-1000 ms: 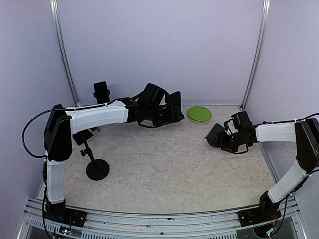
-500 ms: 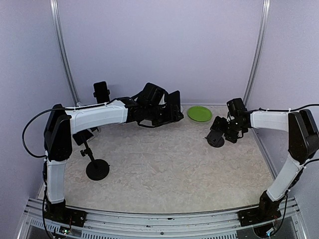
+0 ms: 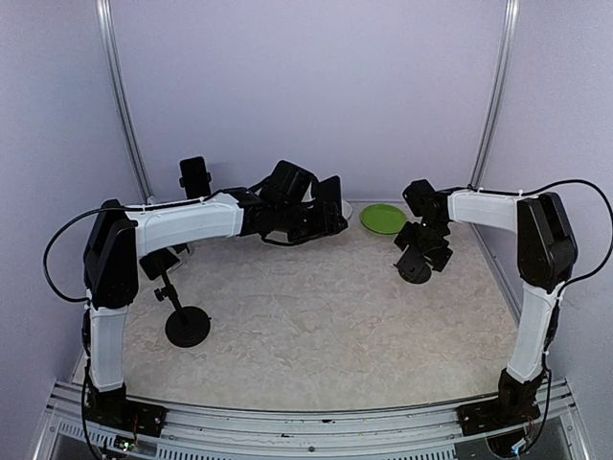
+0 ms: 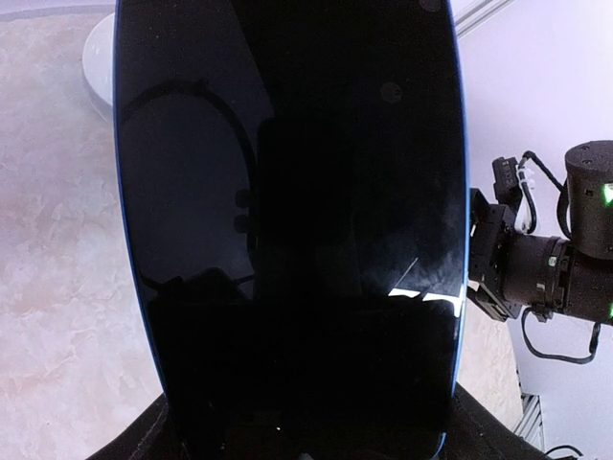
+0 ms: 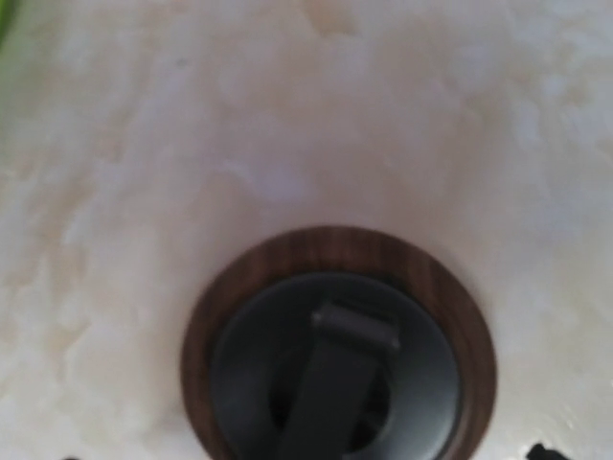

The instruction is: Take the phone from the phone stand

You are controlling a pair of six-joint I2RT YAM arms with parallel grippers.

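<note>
The phone [image 3: 331, 199] is a black slab with a thin blue edge and fills the left wrist view [image 4: 287, 230]. My left gripper [image 3: 321, 217] is shut on its lower end and holds it above the table at the back centre. The fingers are hidden behind it. The phone stand [image 3: 414, 267] is a small round base with a wood-coloured rim and a black arm [image 5: 337, 369]. It sits on the table at the right, with no phone on it. My right gripper [image 3: 425, 243] hangs just above it, open and holding nothing. Its fingers are outside the right wrist view.
A green plate [image 3: 383, 218] lies at the back between the arms. A black pole stand with a round foot [image 3: 187, 326] stands at the left, with a dark device [image 3: 194, 175] at its top. A white round object [image 4: 97, 59] sits behind the phone.
My right arm has swung from the near right toward the back and stayed low over the phone stand, its jaws spreading. The stand stayed on the table. The left arm barely moved.
</note>
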